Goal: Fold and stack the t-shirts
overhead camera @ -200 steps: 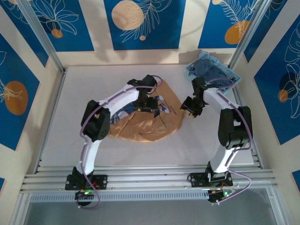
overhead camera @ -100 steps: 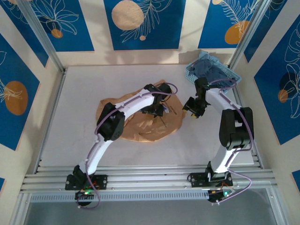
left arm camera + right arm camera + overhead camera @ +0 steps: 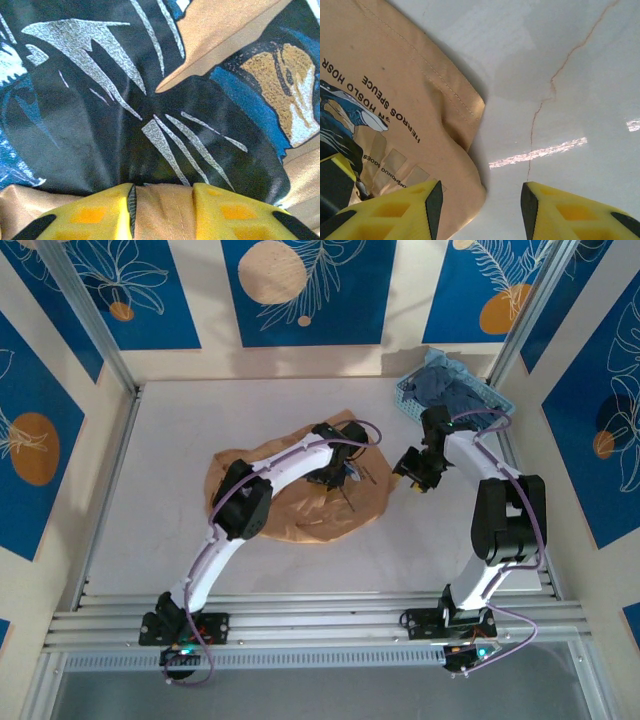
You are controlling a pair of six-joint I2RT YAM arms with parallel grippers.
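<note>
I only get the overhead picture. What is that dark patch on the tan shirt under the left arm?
Observer: A printed picture on the tan shirt, black and blue with silvery streaks.
Operator: Is the left arm gripping it?
Observer: Tan cloth lies between its yellow fingers; whether it is pinched I cannot tell.
Operator: And the right arm?
Observer: Its jaws stand open over the shirt's stitched edge and bare table.

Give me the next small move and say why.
Probably close the left gripper on the tan-orange t-shirt: a fold of its cloth sits between the parted fingers, while the right gripper hangs open over its edge.
</note>
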